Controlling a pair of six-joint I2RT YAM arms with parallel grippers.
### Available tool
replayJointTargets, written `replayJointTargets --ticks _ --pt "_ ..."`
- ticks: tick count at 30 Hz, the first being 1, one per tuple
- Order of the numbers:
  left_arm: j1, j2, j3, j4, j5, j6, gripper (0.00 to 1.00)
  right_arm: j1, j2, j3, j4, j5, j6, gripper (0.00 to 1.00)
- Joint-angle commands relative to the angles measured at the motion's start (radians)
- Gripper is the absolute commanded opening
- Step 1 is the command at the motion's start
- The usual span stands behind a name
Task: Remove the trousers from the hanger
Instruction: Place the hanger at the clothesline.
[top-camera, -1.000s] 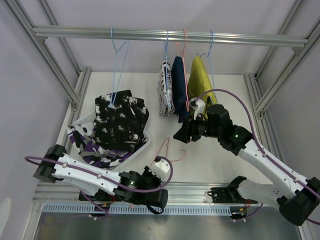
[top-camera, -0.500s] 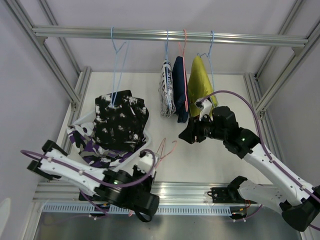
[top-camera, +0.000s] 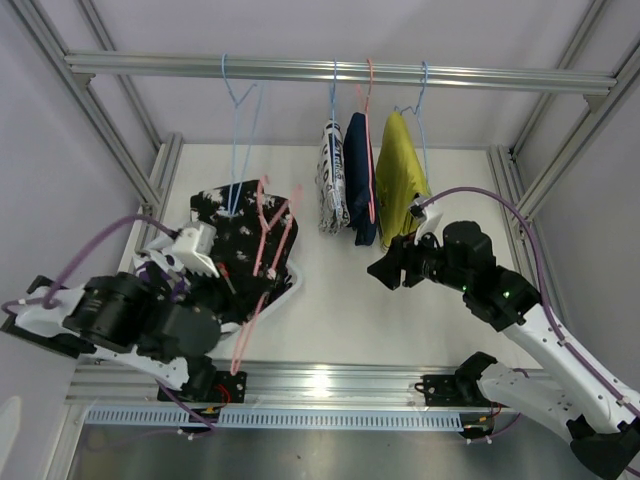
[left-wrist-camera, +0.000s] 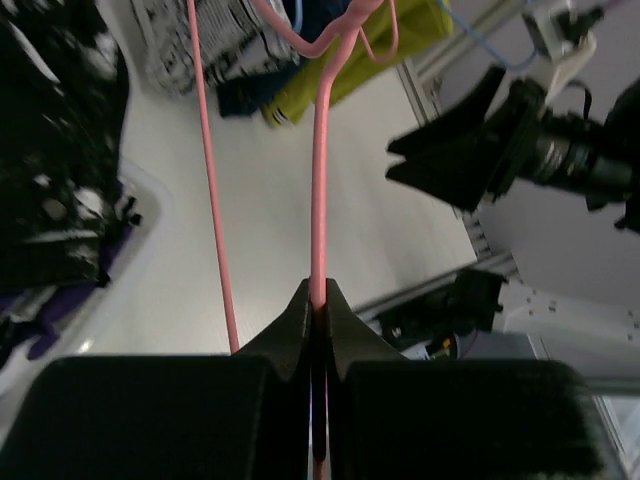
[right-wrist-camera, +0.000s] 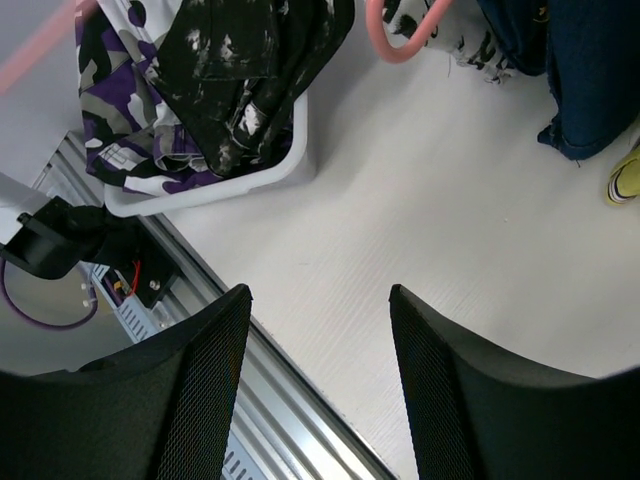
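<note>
Two done: black pair, purple pair in the basket. Three left hanging: white pair, navy pair, yellow pair. Left claw clamps pink hanger; right claw apart.

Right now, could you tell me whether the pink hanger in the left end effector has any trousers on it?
No, the pink hanger clamped in the left end effector is bare wire with no cloth on it.

**No legible writing in any view**

Nothing readable is showing in any of the three views. The white trousers are carrying a dark blue print, too small and blurred to tell letters from pattern.
</note>
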Motion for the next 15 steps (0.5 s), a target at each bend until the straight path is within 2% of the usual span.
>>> replayJointTargets --ticks 1,2,3,5,6,7,9,12,15 --pt "0.087 -0.021 0.097 -0.122 -0.151 0.25 0.01 -0.002 -0.013 -0.016 0.012 0.024 -0.004 0.62" --pt "0.112 -0.032 0.089 -0.068 -0.157 0.323 0.01 -0.002 -0.011 -0.02 0.018 0.023 -0.002 0.62" --pt "0.138 -0.064 0.08 0.081 -0.157 0.491 0.0 -0.004 -0.011 -0.027 0.023 0.021 -0.001 0.62" --pt "0.236 -0.111 0.05 0.296 -0.119 0.691 0.0 -0.005 -0.005 -0.031 0.037 0.021 -0.001 0.63" --pt "0.268 -0.163 -0.034 0.542 -0.088 0.894 0.0 -0.004 0.0 -0.031 0.04 0.024 0.002 0.63" --pt "0.328 -0.18 -0.056 0.633 -0.038 0.963 0.0 -0.005 0.003 -0.03 0.046 0.024 0.005 0.63" --pt "0.389 -0.177 -0.064 0.722 -0.002 1.063 0.01 -0.005 0.01 -0.033 0.058 0.021 0.005 0.63" --pt "0.53 -0.119 0.006 0.742 0.131 1.096 0.0 -0.007 0.032 -0.028 0.07 0.032 -0.005 0.63" --pt "0.679 0.014 0.098 0.727 0.248 1.097 0.0 -0.01 0.049 -0.025 0.08 0.038 -0.007 0.63"
